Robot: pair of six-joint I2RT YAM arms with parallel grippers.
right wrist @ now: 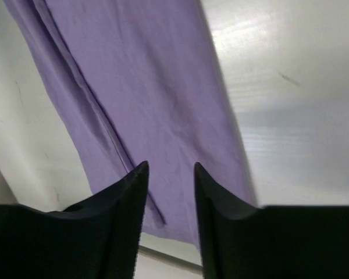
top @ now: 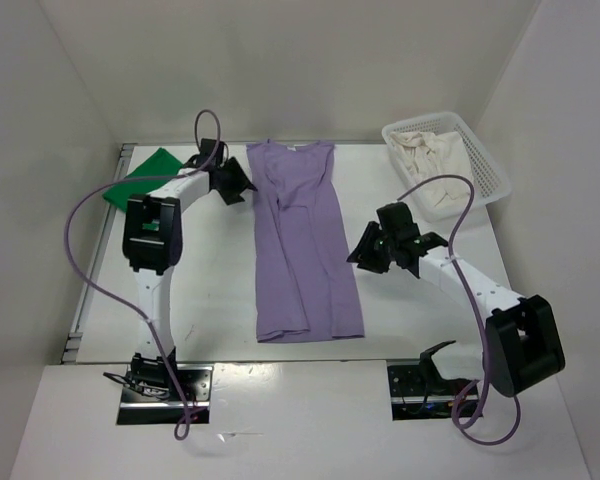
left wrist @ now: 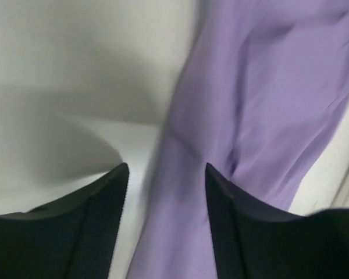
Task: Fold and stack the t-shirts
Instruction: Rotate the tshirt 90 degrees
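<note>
We see the purple t-shirt point(top: 305, 250) lying long and narrow in the middle of the table point(top: 215, 300). Our left gripper point(top: 237, 185) is by its top left corner, fingers apart, holding nothing. Our right gripper point(top: 364, 252) is just beside its right edge, also apart and empty. The green t-shirt point(top: 145, 178) lies far left. The cream t-shirt point(top: 427, 152) sits in the white basket point(top: 492, 175).
</note>
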